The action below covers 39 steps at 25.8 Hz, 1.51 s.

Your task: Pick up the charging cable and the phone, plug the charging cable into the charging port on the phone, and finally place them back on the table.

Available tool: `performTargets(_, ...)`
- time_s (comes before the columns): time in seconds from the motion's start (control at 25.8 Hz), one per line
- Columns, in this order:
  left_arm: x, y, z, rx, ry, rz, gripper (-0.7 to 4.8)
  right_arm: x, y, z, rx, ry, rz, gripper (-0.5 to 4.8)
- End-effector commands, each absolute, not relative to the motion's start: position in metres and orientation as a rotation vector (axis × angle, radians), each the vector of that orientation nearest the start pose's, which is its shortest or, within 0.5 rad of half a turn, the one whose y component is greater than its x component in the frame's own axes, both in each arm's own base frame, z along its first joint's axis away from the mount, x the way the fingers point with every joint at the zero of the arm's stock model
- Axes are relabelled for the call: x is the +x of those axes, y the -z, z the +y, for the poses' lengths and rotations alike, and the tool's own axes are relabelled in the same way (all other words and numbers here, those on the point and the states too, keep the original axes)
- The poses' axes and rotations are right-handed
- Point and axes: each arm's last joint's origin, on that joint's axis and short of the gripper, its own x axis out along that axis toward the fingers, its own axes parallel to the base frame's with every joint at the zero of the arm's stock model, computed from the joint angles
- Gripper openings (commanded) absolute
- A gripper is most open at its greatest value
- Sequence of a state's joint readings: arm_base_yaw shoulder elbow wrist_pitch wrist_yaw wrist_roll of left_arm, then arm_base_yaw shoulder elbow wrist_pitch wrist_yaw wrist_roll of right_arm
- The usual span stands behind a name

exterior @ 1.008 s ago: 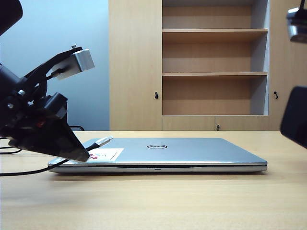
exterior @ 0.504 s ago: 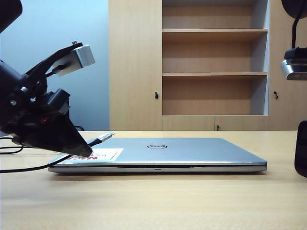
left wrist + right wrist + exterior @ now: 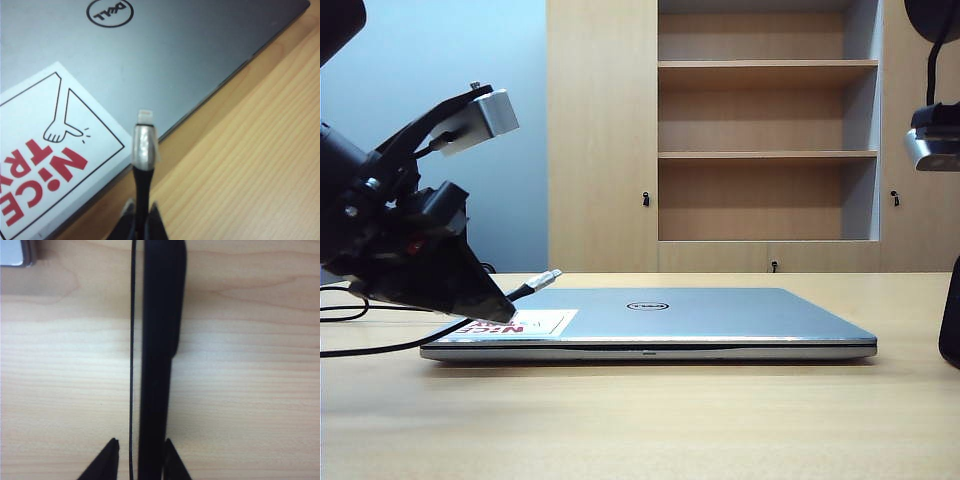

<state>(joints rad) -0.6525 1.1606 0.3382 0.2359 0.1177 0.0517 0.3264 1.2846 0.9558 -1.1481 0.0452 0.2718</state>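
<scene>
My left gripper [image 3: 498,306] hovers at the left, just above the closed laptop's near corner, and is shut on the charging cable [image 3: 141,187]. The cable's silver plug [image 3: 145,142] sticks out past the fingertips [image 3: 153,216] over the laptop's edge; in the exterior view the plug [image 3: 546,277] points up and to the right. The black phone [image 3: 157,340] stands edge-on between the fingers of my right gripper [image 3: 141,445], just over the table [image 3: 240,390]. One finger lies against it and the other stands a little apart. At the exterior view's right edge a dark shape [image 3: 951,310] shows low down, with a silver camera piece above it.
A silver closed laptop [image 3: 720,318] with a white "NICE TRY" sticker [image 3: 45,165] lies across the table's middle. The cable's cord [image 3: 380,350] trails off left over the tabletop [image 3: 640,420]. A wooden shelf cabinet [image 3: 765,130] stands behind.
The dark shape at the right edge has sunk towards the table and further out of the exterior view. The left gripper has barely shifted, with the plug tipped slightly higher.
</scene>
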Motion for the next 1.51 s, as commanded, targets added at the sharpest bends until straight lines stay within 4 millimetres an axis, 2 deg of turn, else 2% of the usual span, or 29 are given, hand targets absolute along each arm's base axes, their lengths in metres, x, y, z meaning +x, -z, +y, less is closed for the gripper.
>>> performTargets(0.04, 0.162, -0.156, -0.128, 0.202, 0.768, 0.542, -0.06, 0.199, -0.233, 0.066, -0.054, -0.03, 1.491, 1.27)
performTargets(0.31, 0.162, -0.156, -0.128, 0.202, 0.768, 0.543, -0.06, 0.212, -0.21, 0.071, -0.072, -0.017, 1.604, 1.2)
performTargets(0.35, 0.162, -0.156, -0.128, 0.202, 0.768, 0.543, -0.06, 0.213, -0.208, 0.072, -0.074, -0.015, 1.613, 0.99)
performTargets(0.39, 0.162, -0.156, -0.128, 0.202, 0.767, 0.543, -0.06, 0.214, -0.205, 0.072, -0.078, -0.011, 1.631, -0.11)
performTargets(0.5, 0.162, -0.155, -0.128, 0.194, 0.765, 0.547, -0.06, 0.215, -0.208, 0.073, -0.055, -0.05, 1.635, -0.06)
performTargets(0.58, 0.162, -0.155, -0.128, 0.166, 0.756, 0.559, -0.06, 0.217, -0.217, 0.077, -0.006, -0.158, 1.615, -0.06)
performTargets(0.78, 0.146, -0.154, -0.145, 0.197, 0.861, 0.57, -0.06, 0.233, -0.246, 0.091, 0.274, -0.479, 1.342, -0.06)
performTargets(0.93, 0.133, -0.153, -0.155, 0.189, 0.925, 0.593, -0.06, 0.245, -0.251, 0.098, 0.388, -0.553, 1.209, -0.05)
performTargets(1.05, 0.13, -0.152, -0.157, 0.15, 0.925, 0.63, -0.06, 0.251, -0.246, 0.101, 0.467, -0.588, 1.123, -0.05)
performTargets(1.2, 0.13, -0.152, -0.158, 0.112, 0.911, 0.65, -0.06, 0.256, -0.23, 0.106, 0.611, -0.651, 1.008, -0.05)
performTargets(1.32, 0.127, -0.152, -0.159, 0.111, 0.923, 0.649, -0.06, 0.251, -0.215, 0.116, 0.723, -0.681, 0.954, -0.05)
performTargets(1.51, 0.124, -0.152, -0.163, 0.076, 0.931, 0.67, -0.06, 0.243, -0.207, 0.128, 0.802, -0.732, 0.899, -0.05)
